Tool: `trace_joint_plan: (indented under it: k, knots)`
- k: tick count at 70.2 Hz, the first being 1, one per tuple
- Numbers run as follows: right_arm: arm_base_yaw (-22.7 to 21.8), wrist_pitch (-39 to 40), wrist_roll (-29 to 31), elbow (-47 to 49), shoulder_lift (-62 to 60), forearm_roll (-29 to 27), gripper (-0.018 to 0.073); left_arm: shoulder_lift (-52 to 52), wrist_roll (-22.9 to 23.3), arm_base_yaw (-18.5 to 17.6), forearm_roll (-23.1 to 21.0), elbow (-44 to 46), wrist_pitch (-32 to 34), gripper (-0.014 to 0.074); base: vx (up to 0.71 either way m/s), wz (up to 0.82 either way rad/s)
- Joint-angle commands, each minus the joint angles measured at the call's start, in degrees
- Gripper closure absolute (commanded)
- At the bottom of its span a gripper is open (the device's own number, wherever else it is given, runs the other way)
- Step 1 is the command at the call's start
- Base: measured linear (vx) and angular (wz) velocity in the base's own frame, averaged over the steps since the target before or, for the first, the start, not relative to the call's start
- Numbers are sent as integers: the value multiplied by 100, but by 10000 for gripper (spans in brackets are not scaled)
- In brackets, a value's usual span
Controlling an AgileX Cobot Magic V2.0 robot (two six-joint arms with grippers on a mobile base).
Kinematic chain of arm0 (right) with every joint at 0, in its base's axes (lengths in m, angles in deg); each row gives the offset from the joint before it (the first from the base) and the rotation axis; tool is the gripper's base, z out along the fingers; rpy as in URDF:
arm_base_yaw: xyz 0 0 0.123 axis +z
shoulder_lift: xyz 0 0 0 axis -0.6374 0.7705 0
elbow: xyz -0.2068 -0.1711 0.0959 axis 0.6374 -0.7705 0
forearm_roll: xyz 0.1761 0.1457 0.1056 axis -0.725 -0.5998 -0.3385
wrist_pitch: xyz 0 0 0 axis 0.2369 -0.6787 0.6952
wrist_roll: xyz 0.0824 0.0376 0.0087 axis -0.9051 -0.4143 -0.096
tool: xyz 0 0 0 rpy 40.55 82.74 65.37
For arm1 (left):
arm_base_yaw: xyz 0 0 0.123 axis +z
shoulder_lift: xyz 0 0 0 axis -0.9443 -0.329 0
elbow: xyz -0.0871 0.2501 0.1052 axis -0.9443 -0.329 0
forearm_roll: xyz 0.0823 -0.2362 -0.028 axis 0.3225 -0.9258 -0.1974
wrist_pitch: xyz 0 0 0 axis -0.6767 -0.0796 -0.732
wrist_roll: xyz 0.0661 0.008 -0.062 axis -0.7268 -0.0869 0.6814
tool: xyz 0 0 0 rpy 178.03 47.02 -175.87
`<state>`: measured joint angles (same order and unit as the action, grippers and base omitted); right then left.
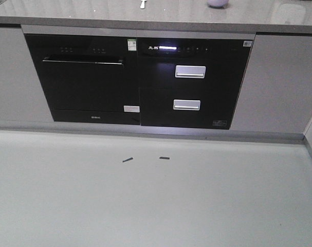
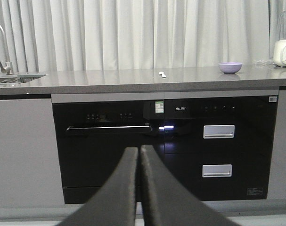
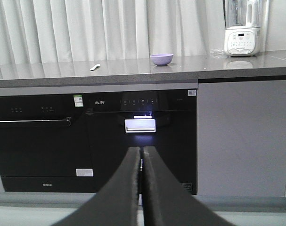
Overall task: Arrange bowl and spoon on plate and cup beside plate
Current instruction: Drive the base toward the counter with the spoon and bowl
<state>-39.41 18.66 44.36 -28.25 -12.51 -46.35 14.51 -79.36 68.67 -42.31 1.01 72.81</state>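
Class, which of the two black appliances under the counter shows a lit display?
The two-drawer appliance, glowing at its top; the bar-handled appliance is dark.
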Motion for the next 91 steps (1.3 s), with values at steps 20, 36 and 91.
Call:
trace_joint_plan:
  k: [20, 36, 91]
  knots:
    - [3, 435, -3, -21, -58, 3, 565, 78, -3, 12, -23, 48, 412, 603, 35, -8]
    - [3, 435, -3, -21, -58, 3, 565, 78, -3, 12, -23, 48, 412, 603, 37, -5]
    - [3, 435, -3, -21, -58, 3, 565, 78, -3, 12, -23, 48, 412, 603, 35, -2]
